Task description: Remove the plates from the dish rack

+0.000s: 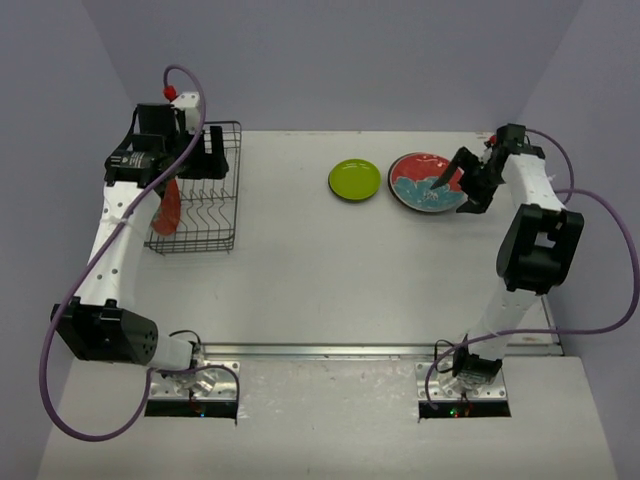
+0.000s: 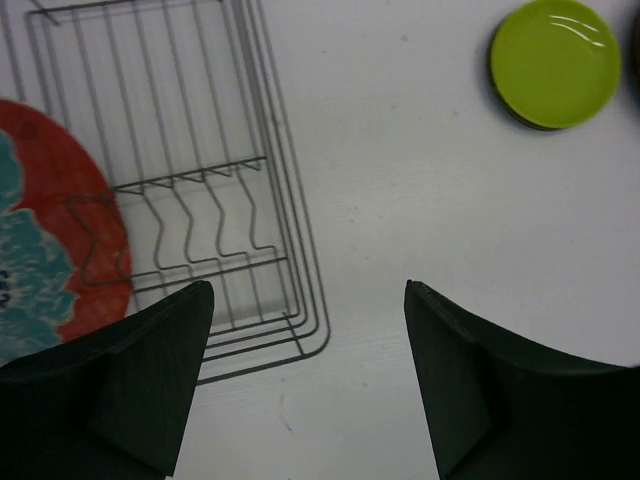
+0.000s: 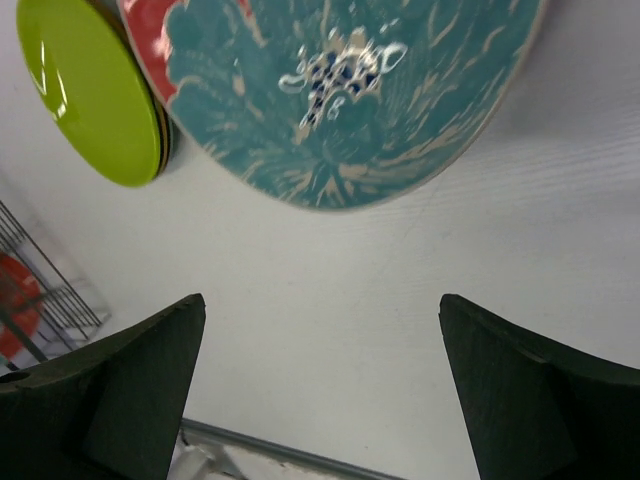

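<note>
The black wire dish rack point(image 1: 205, 215) stands at the far left. One large red plate with a teal flower point(image 1: 168, 208) stands upright in it; it also shows in the left wrist view point(image 2: 55, 240). My left gripper point(image 1: 212, 152) hovers over the rack's far right side, open and empty point(image 2: 308, 290). A lime-green plate point(image 1: 354, 180) lies on the table, on top of a darker plate edge. A second red and teal plate point(image 1: 425, 182) lies flat to its right. My right gripper point(image 1: 455, 185) is open and empty point(image 3: 320, 300) just above this plate's near right edge.
The rack's wire dividers point(image 2: 200, 215) are bare to the right of the standing plate. The right wrist view shows the flat red plate point(image 3: 340, 90), the lime-green plate point(image 3: 85, 90) and a corner of the rack point(image 3: 50, 290). Grey walls close in the table.
</note>
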Robot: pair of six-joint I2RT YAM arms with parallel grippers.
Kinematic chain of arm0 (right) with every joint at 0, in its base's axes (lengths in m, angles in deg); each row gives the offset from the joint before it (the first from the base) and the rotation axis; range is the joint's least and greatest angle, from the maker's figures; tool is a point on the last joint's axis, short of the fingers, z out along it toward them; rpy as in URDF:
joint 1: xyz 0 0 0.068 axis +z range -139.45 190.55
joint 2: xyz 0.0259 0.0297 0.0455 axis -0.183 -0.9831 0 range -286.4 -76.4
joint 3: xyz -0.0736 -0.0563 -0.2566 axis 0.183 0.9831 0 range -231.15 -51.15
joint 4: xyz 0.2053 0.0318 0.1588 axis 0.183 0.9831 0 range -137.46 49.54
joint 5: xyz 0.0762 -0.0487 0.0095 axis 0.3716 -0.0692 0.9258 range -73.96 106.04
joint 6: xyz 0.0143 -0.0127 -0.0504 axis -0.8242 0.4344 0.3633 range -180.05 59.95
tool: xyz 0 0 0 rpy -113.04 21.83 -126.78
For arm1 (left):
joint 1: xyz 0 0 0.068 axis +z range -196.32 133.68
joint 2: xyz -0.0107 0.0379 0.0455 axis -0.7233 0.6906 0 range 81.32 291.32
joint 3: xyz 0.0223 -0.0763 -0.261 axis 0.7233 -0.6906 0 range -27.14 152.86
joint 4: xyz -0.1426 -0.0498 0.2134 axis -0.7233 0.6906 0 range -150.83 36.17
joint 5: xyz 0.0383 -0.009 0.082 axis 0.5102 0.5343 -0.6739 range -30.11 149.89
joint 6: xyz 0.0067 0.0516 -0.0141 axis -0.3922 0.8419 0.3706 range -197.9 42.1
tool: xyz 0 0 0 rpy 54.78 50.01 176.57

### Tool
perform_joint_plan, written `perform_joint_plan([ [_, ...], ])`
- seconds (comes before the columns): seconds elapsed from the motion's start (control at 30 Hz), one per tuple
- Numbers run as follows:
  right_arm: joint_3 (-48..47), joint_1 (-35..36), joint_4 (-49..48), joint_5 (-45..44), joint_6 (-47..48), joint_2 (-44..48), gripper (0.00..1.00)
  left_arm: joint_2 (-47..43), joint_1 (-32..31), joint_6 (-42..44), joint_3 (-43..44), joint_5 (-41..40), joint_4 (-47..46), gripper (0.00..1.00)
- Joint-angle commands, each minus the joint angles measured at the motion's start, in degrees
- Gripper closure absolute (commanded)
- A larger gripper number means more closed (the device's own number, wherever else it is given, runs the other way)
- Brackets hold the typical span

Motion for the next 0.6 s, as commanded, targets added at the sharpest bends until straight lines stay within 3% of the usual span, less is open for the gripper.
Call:
perform_joint_plan([
  [0.0,9.5,9.9,-13.0,-8.9,15.9,17.4,0.01,0.3,3.6,1.3,5.1,-18.4,-1.7,0.35],
  [0.1,20.3,17.0,-24.8,-16.2,22.7,25.4,0.01,5.2,11.6,4.5,11.9,-14.4,1.6,0.4],
  [0.27,24.2,22.0,-28.8,-18.2,25.6,30.7,0.01,15.7,18.7,9.1,22.9,-10.9,9.0,0.41],
  [0.57,26.7,22.5,-28.8,-17.1,25.5,31.0,0.01,22.8,20.2,12.8,19.8,-11.7,8.0,0.42],
])
